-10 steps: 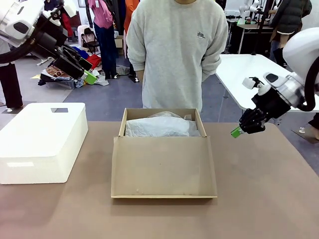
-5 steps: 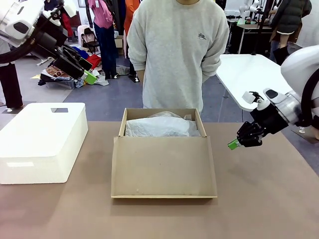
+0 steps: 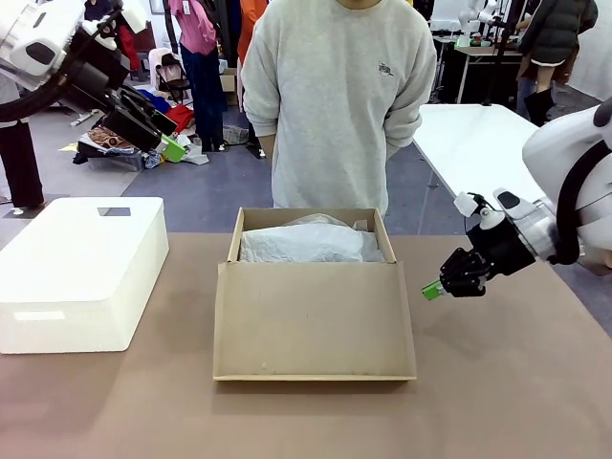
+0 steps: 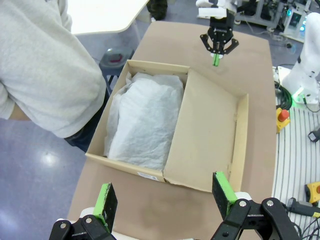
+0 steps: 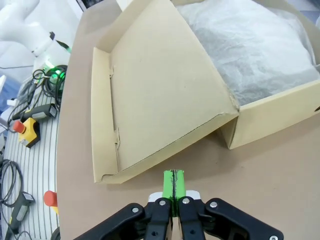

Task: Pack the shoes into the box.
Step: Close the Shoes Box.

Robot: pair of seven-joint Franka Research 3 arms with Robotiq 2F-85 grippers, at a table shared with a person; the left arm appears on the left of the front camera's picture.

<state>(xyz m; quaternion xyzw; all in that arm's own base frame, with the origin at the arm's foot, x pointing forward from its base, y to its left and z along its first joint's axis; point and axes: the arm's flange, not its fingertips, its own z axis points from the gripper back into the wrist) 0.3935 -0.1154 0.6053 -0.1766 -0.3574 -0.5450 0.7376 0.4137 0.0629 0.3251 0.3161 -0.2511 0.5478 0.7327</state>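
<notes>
Lying open on the tabletop [image 3: 497,382], the box [image 3: 316,325] bears a small white label [image 4: 146,175], unreadable; right jaws press together near it, left jaws spread high.

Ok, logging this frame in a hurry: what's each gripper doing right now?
Left gripper: open, holding nothing.
Right gripper: shut, nothing between its pads.

One brown cardboard box [image 3: 316,325] mid-table, one white plastic box [image 3: 81,263] at left, one wad of tissue paper [image 3: 306,241], one person [image 3: 339,105] far side, two grippers: left gripper [image 3: 171,147], right gripper [image 3: 432,290]
</notes>
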